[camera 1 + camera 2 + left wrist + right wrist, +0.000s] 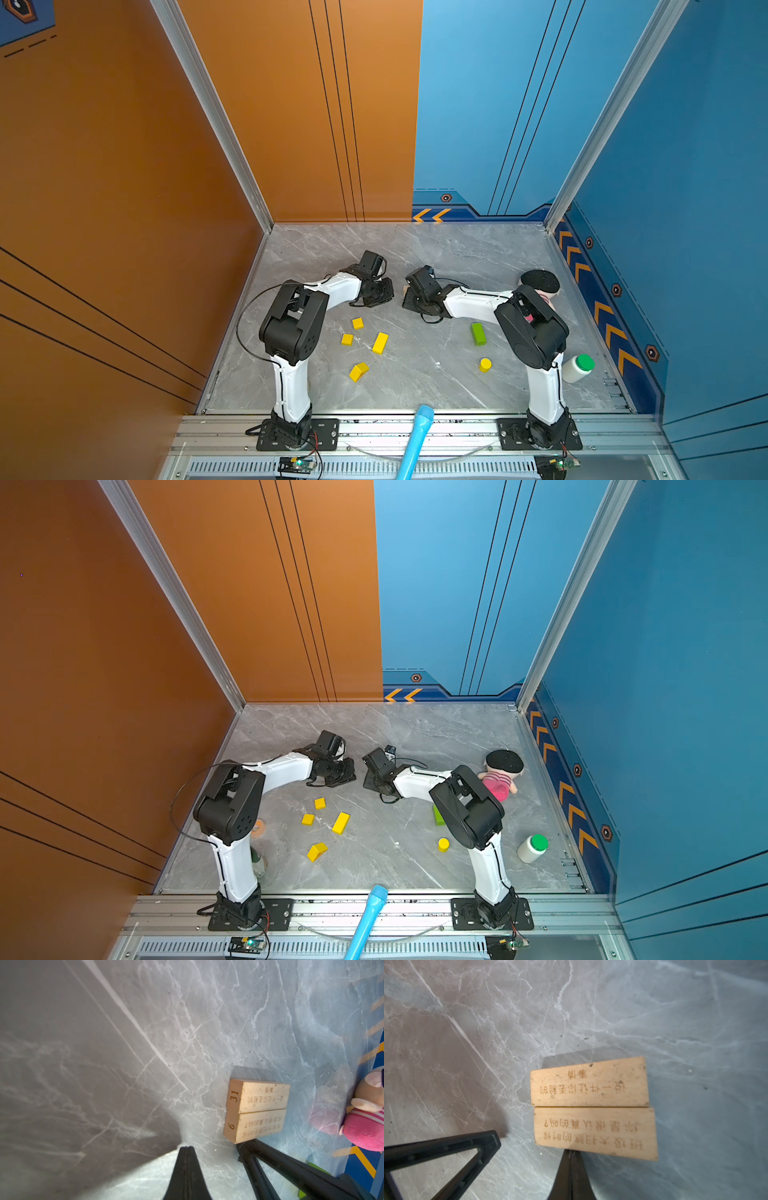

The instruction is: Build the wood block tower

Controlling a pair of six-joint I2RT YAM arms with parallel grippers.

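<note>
The two planks (261, 1099) lay flat, side by side with long edges touching, mid-worktop (415, 386) toward the far edge, and nothing was stacked on them yet. The right gripper (572, 1154) was pinched closed and empty, its tip at the outer long edge of the nearer plank; whether it touched could not be told. The left gripper (187, 1150), also closed and empty, hung just beside the planks.

A nudge from the right tip could have slid or turned that plank, opening the seam and leaving an uneven base. With both grippers so near each other, a careless reach might have made them clash. The green bar (478, 333) sat close by the right arm's elbow, so a swing there could have knocked it away. The cylinder (485, 364), standing near the front edge, would likely have rolled if tipped.
</note>
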